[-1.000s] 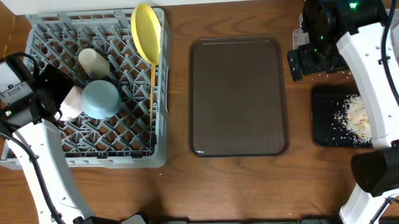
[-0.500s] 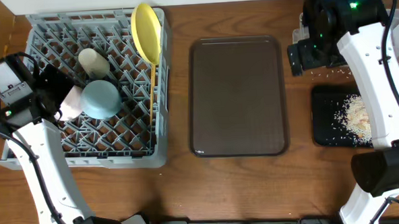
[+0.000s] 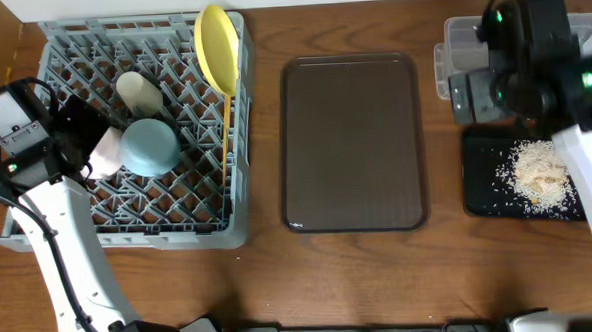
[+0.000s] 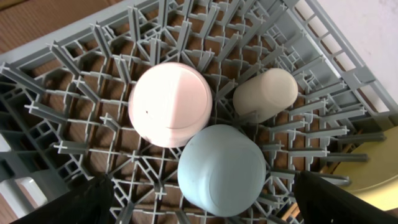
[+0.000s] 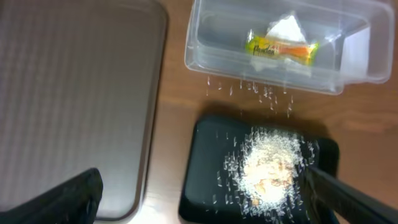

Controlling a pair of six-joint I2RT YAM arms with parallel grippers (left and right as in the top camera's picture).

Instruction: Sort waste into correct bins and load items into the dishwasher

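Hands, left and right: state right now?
Left hand: open, holding nothing.
Right hand: open, holding nothing.

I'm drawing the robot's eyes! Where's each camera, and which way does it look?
Overhead: above the table, looking down at dish rack, brown tray, left arm, right arm.
Left wrist: on the left arm, facing down into the rack at the blue bowl; left fingers show.
Right wrist: on the right arm, facing down at the clear tub and black tray; right fingers show.
Shared: overhead and right wrist both see the brown tray.
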